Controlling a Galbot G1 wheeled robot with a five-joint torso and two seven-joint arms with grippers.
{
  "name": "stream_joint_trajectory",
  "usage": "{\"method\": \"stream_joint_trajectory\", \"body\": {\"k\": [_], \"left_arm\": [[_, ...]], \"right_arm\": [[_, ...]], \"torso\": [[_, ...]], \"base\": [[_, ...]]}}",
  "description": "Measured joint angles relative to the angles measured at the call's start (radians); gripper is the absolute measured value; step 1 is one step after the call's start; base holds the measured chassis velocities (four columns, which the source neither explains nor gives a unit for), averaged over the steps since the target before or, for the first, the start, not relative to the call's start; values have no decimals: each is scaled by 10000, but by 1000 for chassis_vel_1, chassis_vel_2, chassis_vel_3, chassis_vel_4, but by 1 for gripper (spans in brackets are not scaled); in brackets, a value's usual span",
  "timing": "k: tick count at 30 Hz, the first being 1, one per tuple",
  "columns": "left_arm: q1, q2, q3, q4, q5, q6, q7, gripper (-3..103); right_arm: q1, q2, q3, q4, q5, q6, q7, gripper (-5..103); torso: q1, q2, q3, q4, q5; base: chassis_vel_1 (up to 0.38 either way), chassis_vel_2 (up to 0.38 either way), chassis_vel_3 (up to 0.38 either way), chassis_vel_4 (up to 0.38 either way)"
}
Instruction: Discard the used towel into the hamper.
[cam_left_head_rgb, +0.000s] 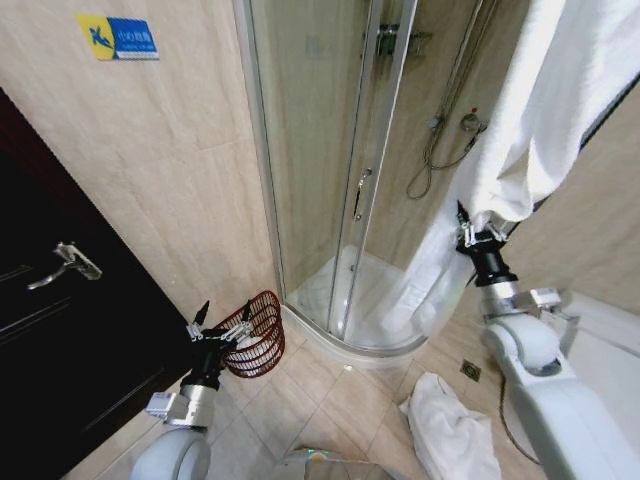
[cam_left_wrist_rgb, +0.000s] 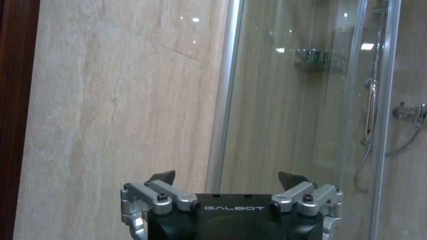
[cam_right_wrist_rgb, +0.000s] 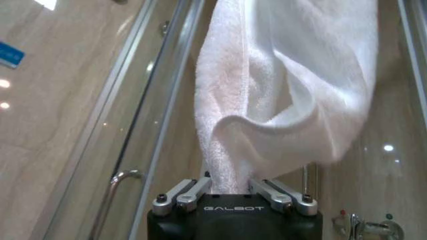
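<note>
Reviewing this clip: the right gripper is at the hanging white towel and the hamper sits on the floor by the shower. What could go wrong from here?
The right gripper is shut on only the lower edge of the hanging towel; a pull might slip off it.

The hamper is small and sits across the view, beside the open left gripper; the long towel could drape over its rim.

Another white towel lies on the floor near the right arm and may snag.

This is a bathroom. A curved glass shower enclosure stands in the corner, with a shower hose and wall valve inside it. Beige marble-look tiles cover the walls beside the enclosure and the floor in front of it. A dark door stands left of the enclosure.
</note>
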Motion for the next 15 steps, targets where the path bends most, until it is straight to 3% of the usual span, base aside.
{"method": "stream_joint_trajectory", "body": {"k": [15], "left_arm": [[0,0,0,0,0,0,0,100]], "right_arm": [[-947,714,-349,477,-700,289,9,13]], "torso": [[0,0,0,0,0]], "base": [[0,0,0,0]]}}
